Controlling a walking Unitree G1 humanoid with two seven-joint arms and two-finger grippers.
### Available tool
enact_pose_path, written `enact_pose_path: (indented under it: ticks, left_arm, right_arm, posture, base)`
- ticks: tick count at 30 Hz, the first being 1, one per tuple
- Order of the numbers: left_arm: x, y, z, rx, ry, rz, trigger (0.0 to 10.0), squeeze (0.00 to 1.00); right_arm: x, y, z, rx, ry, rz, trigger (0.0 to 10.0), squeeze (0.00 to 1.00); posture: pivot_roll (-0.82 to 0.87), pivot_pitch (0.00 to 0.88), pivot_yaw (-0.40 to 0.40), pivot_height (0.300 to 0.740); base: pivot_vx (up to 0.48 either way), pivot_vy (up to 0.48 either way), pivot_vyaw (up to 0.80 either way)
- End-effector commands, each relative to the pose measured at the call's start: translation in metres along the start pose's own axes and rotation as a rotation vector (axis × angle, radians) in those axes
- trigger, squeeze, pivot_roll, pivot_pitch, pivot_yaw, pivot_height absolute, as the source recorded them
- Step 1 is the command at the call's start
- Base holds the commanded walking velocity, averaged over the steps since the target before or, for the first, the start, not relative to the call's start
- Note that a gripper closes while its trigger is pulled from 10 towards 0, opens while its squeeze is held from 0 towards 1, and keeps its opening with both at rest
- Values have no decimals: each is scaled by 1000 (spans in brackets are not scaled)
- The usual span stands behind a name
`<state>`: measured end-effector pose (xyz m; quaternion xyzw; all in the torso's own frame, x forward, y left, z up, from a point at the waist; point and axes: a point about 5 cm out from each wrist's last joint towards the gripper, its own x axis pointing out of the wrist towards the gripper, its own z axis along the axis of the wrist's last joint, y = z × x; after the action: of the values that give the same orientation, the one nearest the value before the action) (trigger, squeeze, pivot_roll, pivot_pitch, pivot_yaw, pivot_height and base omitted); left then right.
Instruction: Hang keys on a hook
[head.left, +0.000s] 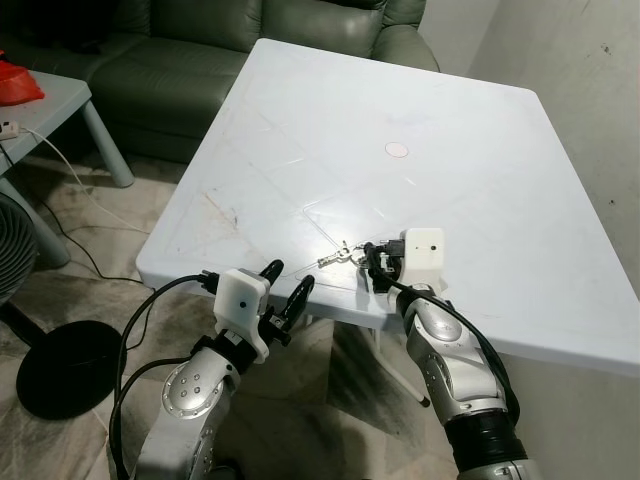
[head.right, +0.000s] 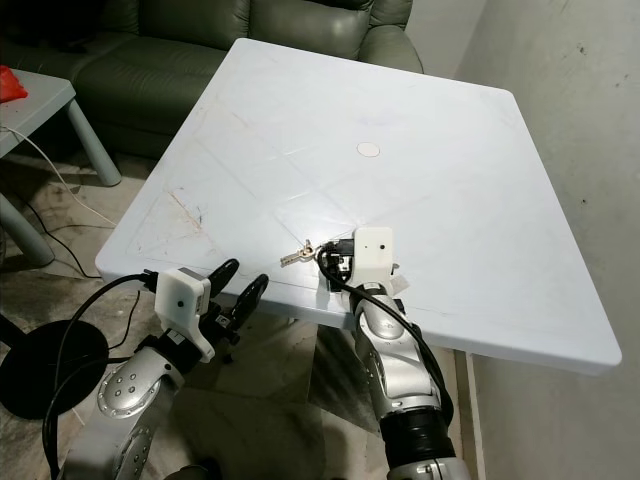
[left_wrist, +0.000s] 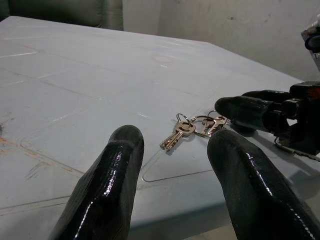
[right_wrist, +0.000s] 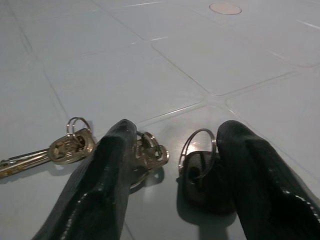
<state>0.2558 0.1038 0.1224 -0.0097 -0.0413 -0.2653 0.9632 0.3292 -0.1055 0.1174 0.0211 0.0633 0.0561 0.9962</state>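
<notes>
Two black fingers of the right claw (head.left: 375, 262) straddle the keys (right_wrist: 145, 155) on the white worktop (head.left: 480, 150), parted, gripping nothing; closing squarely on the ring looks best.

You have a white plastic table (head.left: 480, 150), square, its top scuffed with faint scratches and a brownish smear near the left edge. A small round cap (head.left: 397, 150) sits at its middle. Close to the near edge lies a bunch of keys (head.left: 338, 256) on linked rings, with a dark fob (right_wrist: 200, 177) at its right end. You can see 2 keys fanned toward the left.
</notes>
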Motion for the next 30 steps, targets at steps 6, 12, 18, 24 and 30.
enact_pose_path:
  ticks: [6,12,18,24,30]
  left_arm:
    - [-2,-3,2,7,0,3,10000,0]
    - [-1,-2,2,8,1,6,10000,0]
    - [-2,-3,3,10,0,11,10000,0]
    - [-2,-3,2,11,1,12,10000,0]
    - [-2,-3,3,15,1,13,10000,0]
  right_arm:
    - [2,-4,-1,-21,-9,-22,0,0]
    - [2,-4,-1,-40,-14,-17,0,0]
    - [2,-4,-2,-53,-21,-12,0,0]
    - [2,-4,-3,-57,-20,-10,0,0]
    - [1,-5,-3,-90,-34,-8,0,0]
  posture:
    - [13,156,-115,740]
    - [14,156,-117,740]
    - [14,159,-119,740]
    - [15,160,-120,740]
    - [14,164,-118,740]
  base:
    - [0,0,0]
    - [0,0,0]
    - [0,0,0]
    - [0,0,0]
    - [0,0,0]
